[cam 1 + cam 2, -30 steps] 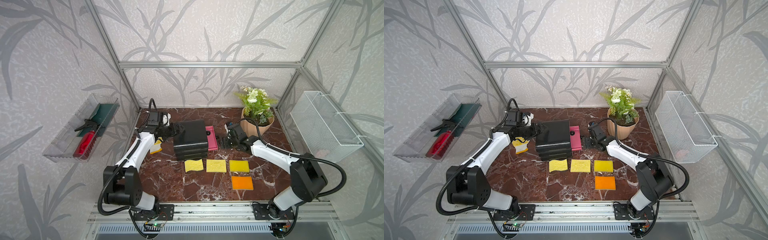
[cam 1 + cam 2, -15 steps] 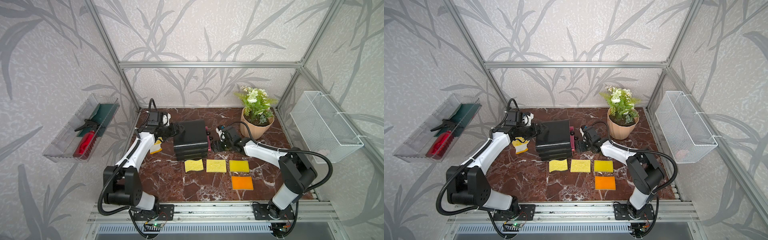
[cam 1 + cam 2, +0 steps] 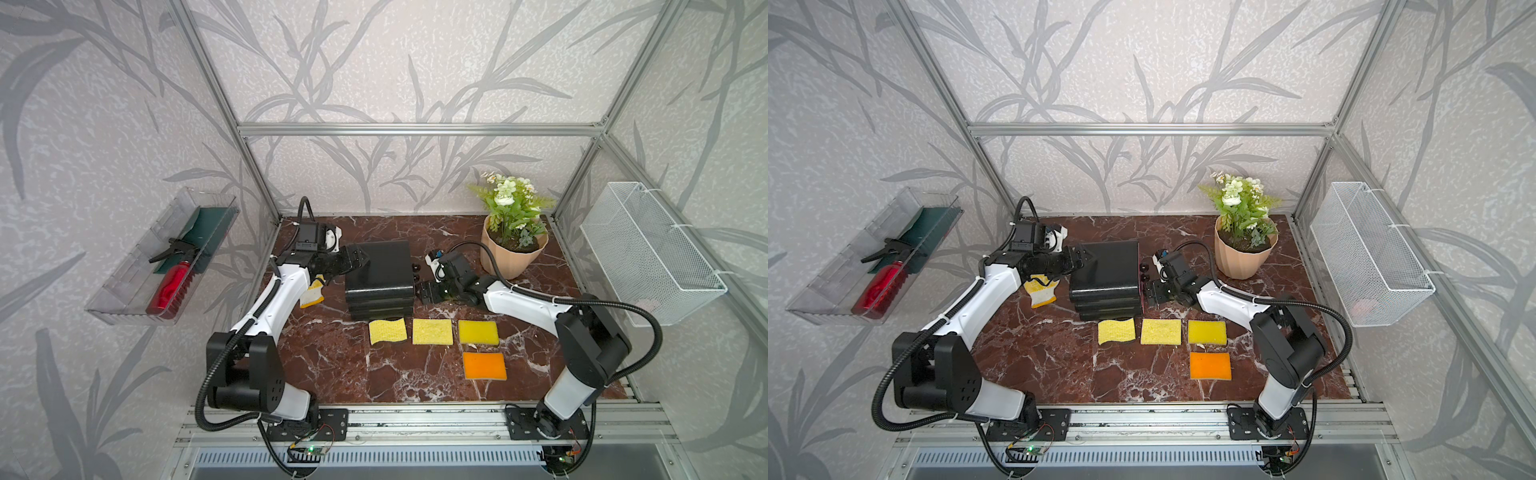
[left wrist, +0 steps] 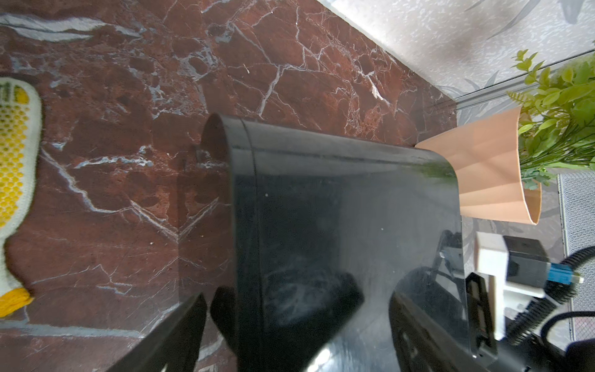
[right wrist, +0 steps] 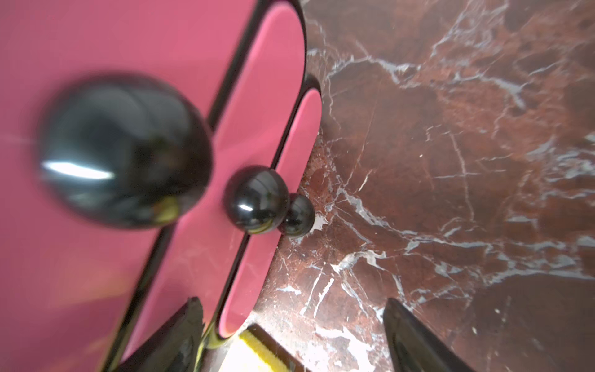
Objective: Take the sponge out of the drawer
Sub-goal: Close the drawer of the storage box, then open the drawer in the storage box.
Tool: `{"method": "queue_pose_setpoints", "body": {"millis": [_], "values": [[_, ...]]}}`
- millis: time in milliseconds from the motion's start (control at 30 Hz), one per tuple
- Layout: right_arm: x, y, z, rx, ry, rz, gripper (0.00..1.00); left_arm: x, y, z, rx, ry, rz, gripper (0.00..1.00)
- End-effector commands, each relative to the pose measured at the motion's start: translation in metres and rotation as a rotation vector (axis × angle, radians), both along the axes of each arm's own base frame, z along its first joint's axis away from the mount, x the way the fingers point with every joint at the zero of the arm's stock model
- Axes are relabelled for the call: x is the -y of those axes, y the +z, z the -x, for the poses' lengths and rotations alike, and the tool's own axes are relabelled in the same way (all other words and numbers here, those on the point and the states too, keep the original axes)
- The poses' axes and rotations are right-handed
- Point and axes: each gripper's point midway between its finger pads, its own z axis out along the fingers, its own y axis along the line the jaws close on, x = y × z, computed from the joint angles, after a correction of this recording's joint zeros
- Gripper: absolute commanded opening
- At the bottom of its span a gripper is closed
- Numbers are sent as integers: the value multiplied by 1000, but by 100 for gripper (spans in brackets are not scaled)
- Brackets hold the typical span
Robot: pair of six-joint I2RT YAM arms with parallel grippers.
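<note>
Top views, both: glove; left gripper, jaws wide, empty, at cabinet rear; drawers shut in right wrist view, contents hidden; right gripper, jaws wide, empty, beside their knobs; four sponges on table before cabinet; plant.

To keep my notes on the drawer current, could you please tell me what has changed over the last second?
The right gripper, open, moved in to the cabinet, and the pink drawer that stood out is now shut, only knobs showing. Nothing was gripped. The left gripper, sponges and plant stayed put.
</note>
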Motion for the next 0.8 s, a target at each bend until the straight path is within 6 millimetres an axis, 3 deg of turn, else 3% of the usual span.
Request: {"method": "queue_pose_setpoints", "body": {"millis": [0,100,167,333,533,767], "values": [[28,19,-6,40,-62,-38,87,-10,31,2,86,3,-83,88],[47,20,-7,23,-93,-114,87,-22,56,5,139,29,-157,88],[52,19,-6,-1,-90,-168,86,-20,72,9,177,12,-171,88],[41,8,-2,-83,-21,-267,82,10,85,18,176,-86,-168,87],[21,-15,-4,-193,12,-403,72,44,60,20,110,-150,-103,84],[-6,-34,-16,-296,38,-586,58,62,33,17,54,-164,-7,83]]}}
